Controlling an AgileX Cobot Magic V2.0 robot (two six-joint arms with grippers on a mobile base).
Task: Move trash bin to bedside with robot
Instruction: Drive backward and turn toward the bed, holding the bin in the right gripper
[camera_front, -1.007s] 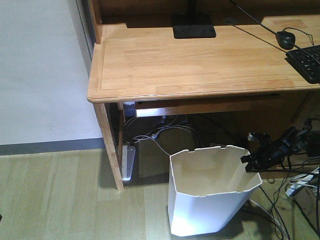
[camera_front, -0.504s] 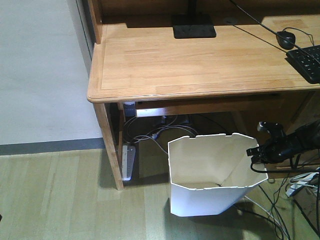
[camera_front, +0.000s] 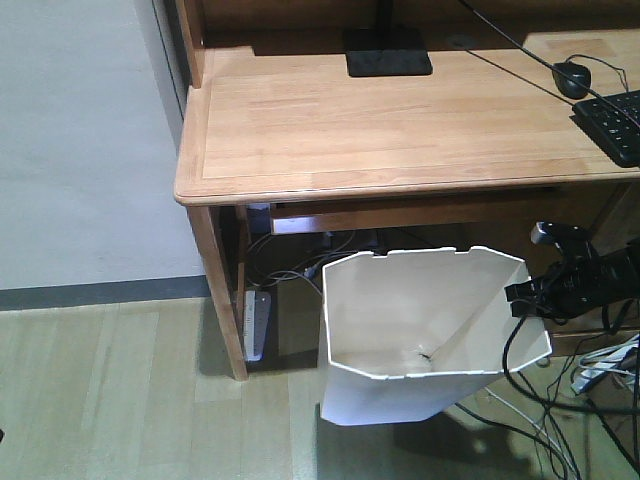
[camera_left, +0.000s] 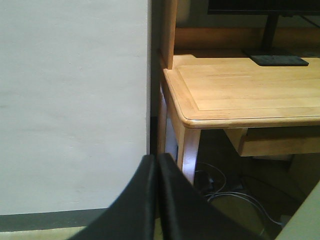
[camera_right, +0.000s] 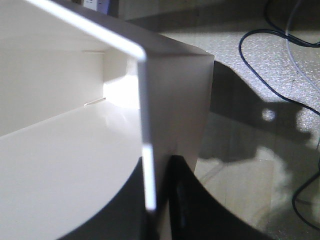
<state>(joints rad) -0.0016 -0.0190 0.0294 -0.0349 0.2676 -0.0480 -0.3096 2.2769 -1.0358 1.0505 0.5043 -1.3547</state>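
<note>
The white trash bin (camera_front: 400, 400) hangs tilted under the front of the desk, its base off the floor and its cream inside facing me. My right gripper (camera_front: 522, 294), a black arm with trailing cable, is shut on the bin's right rim. In the right wrist view the thin bin wall (camera_right: 172, 100) runs between the two black fingers of that gripper (camera_right: 156, 167). My left gripper (camera_left: 156, 160) is shut with nothing in it, facing the wall beside the desk's left leg. The bedside is out of view.
The light wooden desk (camera_front: 380, 120) carries a monitor base (camera_front: 388, 52), a mouse (camera_front: 571, 78) and a keyboard (camera_front: 615, 120). Its left leg (camera_front: 220, 290) stands beside a power strip (camera_front: 256, 325). Loose cables (camera_front: 560, 430) lie on the floor at the right.
The trash bin has risen off the floor and tipped further, its rim now close under the desk edge. The right gripper moved up and slightly right with it.
</note>
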